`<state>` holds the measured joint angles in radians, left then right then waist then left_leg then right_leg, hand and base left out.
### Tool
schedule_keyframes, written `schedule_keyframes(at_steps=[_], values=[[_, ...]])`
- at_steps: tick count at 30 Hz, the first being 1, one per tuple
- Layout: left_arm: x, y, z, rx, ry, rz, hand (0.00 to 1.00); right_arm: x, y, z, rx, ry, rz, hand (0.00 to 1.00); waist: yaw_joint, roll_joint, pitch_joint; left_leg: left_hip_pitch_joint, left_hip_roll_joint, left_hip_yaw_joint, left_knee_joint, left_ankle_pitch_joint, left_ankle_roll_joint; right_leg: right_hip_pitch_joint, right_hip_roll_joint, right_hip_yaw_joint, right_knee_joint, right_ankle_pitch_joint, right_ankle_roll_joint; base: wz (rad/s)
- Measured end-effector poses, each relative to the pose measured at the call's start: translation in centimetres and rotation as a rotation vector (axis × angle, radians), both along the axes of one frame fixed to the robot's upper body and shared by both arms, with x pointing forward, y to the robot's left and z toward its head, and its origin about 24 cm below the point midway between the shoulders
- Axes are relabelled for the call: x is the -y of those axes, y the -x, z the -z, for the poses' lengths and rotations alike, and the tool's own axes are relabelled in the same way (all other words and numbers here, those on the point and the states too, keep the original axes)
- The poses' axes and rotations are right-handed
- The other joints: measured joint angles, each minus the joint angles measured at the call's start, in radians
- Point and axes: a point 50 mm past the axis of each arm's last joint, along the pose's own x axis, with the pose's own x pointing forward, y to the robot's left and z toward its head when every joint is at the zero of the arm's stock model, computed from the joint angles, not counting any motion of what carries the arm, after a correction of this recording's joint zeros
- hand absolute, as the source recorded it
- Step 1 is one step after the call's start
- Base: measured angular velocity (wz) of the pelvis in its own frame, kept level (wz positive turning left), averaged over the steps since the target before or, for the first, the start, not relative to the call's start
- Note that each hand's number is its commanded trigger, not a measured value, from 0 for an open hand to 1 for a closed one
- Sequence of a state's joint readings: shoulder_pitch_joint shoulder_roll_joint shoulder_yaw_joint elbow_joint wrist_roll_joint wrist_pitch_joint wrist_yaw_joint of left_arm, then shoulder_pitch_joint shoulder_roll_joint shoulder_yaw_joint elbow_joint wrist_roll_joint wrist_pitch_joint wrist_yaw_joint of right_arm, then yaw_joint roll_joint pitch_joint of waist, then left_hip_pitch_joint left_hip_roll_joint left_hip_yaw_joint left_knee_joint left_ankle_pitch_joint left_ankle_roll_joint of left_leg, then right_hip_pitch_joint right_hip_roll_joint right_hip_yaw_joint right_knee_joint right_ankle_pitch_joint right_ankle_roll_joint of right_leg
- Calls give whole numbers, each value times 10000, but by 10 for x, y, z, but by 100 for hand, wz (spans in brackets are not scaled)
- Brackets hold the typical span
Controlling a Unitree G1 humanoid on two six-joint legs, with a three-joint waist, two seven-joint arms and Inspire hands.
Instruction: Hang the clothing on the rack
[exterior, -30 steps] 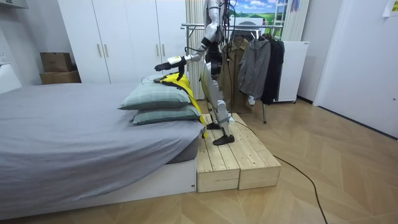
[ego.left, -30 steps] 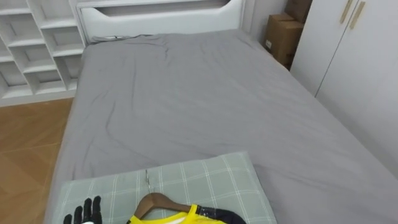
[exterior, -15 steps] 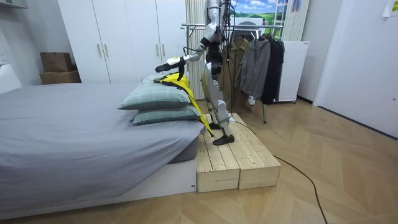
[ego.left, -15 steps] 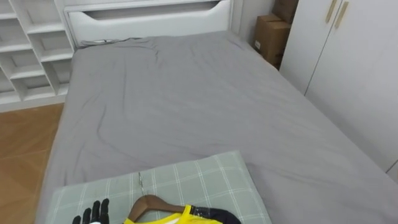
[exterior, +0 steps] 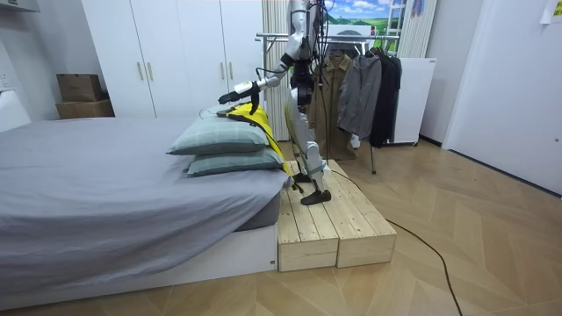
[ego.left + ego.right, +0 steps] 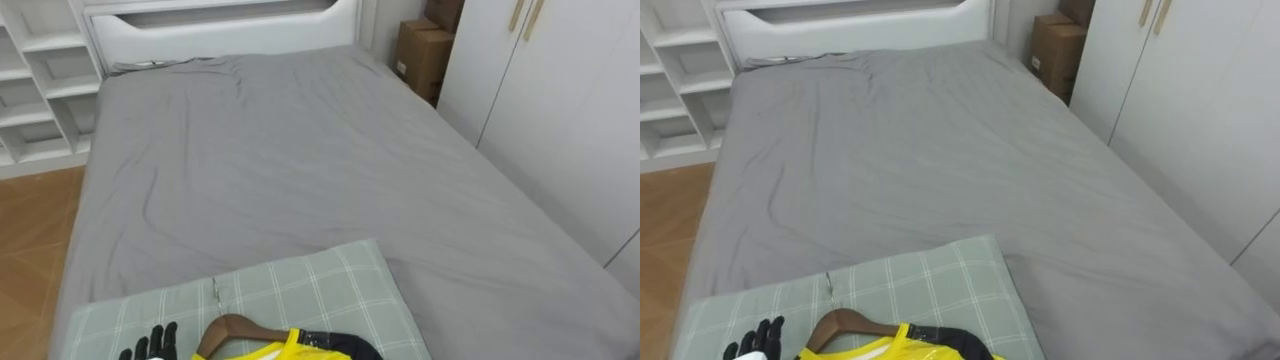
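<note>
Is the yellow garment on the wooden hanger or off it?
On it: the brown wooden hanger runs into the neck of the yellow garment; both lie on the green checked pillow.

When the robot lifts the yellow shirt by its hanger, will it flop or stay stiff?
Probably floppy: the yellow shirt already droops over the edge of the pillows in the room view. The wooden hanger looks rigid, so it should likely hold the shoulders up.
</note>
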<state>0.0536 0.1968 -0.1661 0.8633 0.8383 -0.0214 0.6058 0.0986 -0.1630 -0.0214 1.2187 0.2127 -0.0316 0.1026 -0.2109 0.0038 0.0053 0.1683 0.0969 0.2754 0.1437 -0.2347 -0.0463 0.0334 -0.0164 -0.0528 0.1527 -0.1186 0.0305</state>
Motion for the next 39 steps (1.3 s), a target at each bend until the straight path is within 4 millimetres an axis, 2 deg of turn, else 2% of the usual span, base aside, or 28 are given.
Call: schedule_keyframes(at_steps=[12,26,33,39], values=[[0,1,5,-859,198,25,0,0,-1,0,-27,111,-218,0,-1,4,-9,-26,7,265,0,0,0,-152,31,193,8,74,-6,-6],[-3,4,10,-1418,218,-78,0,1,1,0,-44,9,-243,0,5,-3,-8,-7,8,280,0,0,0,-155,37,224,30,122,-9,0],[-10,-4,5,-1155,227,-485,0,1,5,0,-136,27,-245,0,18,-166,-26,-167,13,259,3,3,-2,-384,41,203,187,121,-10,0],[-13,-11,5,-1134,528,-930,0,2,19,1,-495,12,-110,0,258,-333,-111,-540,36,256,15,3,-1,-753,59,194,180,209,-41,-1]])
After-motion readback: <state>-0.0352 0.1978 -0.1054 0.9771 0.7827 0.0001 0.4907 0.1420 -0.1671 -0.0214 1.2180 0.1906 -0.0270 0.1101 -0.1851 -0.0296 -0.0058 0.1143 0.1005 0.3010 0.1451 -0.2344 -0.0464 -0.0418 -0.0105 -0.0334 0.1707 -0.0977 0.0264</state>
